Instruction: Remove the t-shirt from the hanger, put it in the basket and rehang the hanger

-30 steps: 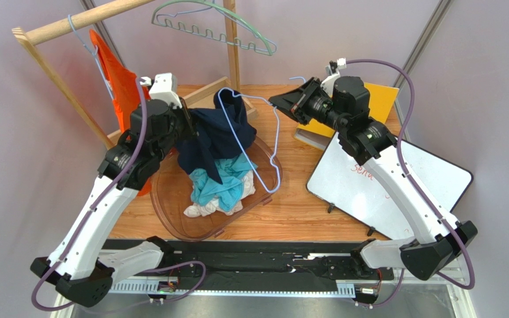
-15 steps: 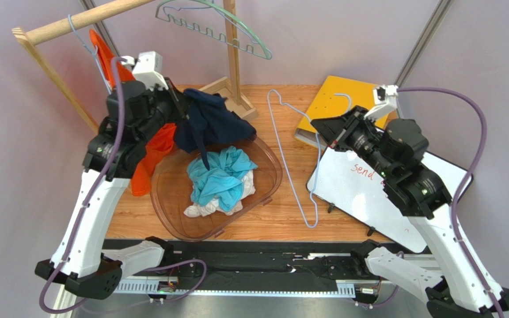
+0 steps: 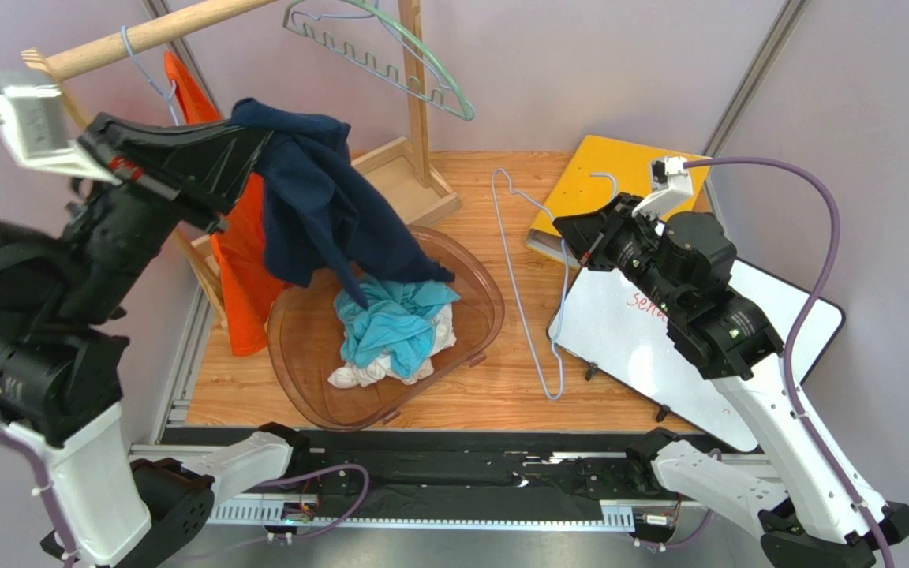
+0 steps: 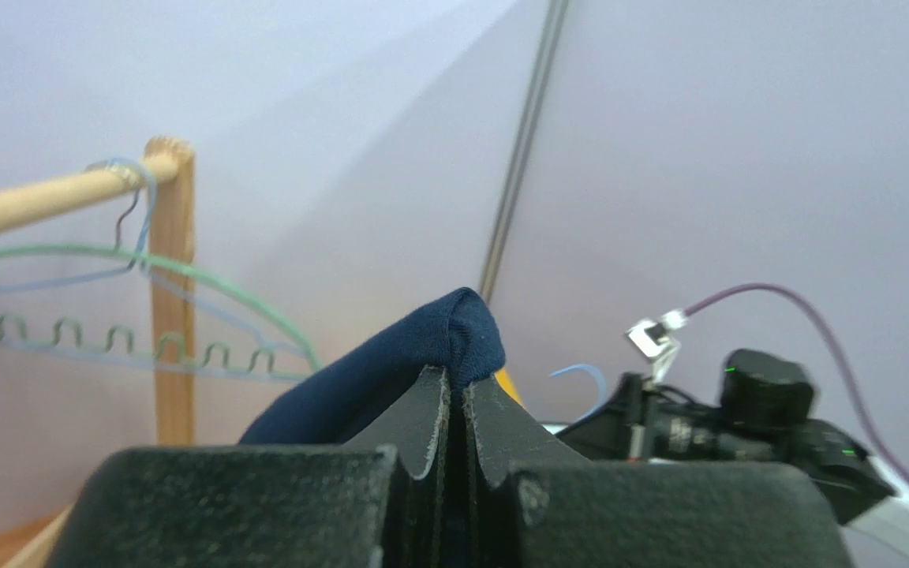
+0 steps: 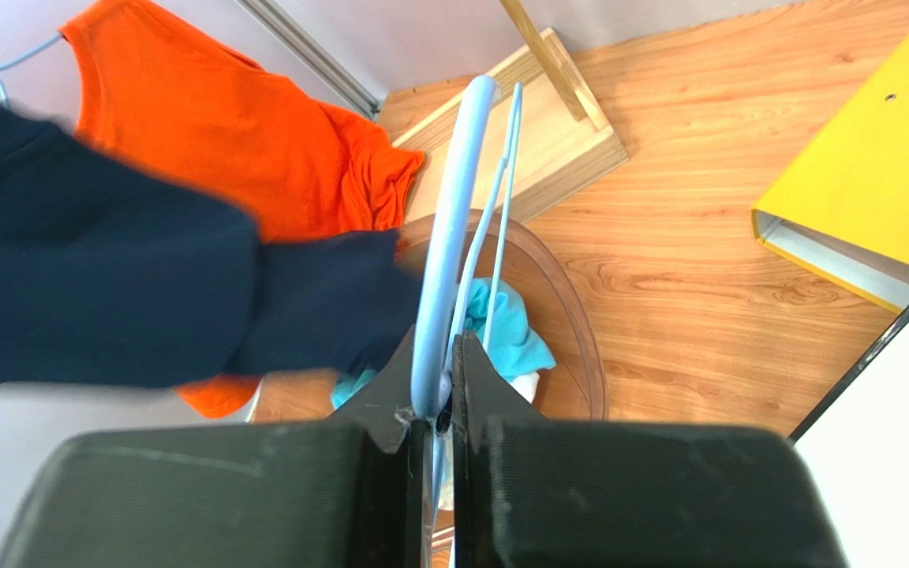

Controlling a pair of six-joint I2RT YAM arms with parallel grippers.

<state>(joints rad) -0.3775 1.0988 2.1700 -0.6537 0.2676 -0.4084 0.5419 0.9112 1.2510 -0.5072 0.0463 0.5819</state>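
From overhead, your left gripper (image 3: 246, 136) was raised high at the left of the scene, its jaws closed on the top edge of the navy t-shirt (image 3: 317, 207). The shirt hung from that grip in loose folds. Its lower end trailed down to the brown see-through tub (image 3: 497, 310), just above the teal cloth (image 3: 394, 326) heaped inside. An orange shirt (image 3: 240, 284) hung behind it, under the wooden rail (image 3: 151, 36).

Only this view showed the light blue hanger (image 3: 519, 284) whole. It was bare, stretched over the table between the tub and the whiteboard (image 3: 661, 343). Your right gripper (image 3: 568, 234) held it on its right side. You could not tell from here whether its far end touched the wood.

The left wrist camera showed what the overhead could not: the fingers pressed together with no gap, and a rounded fold of navy cloth (image 4: 424, 355) bulging just above the left gripper's tips (image 4: 453, 402). The rail (image 4: 33, 204) and a green hanger (image 4: 127, 255) stood behind.

The right wrist camera showed the right gripper (image 5: 442, 385) shut tight on the hanger's blue bar (image 5: 453, 237). The t-shirt (image 5: 104, 272) crossed the left of that view as a dark, blurred band, with the orange shirt (image 5: 222, 107) behind and a yellow folder (image 5: 874, 189) at the right.
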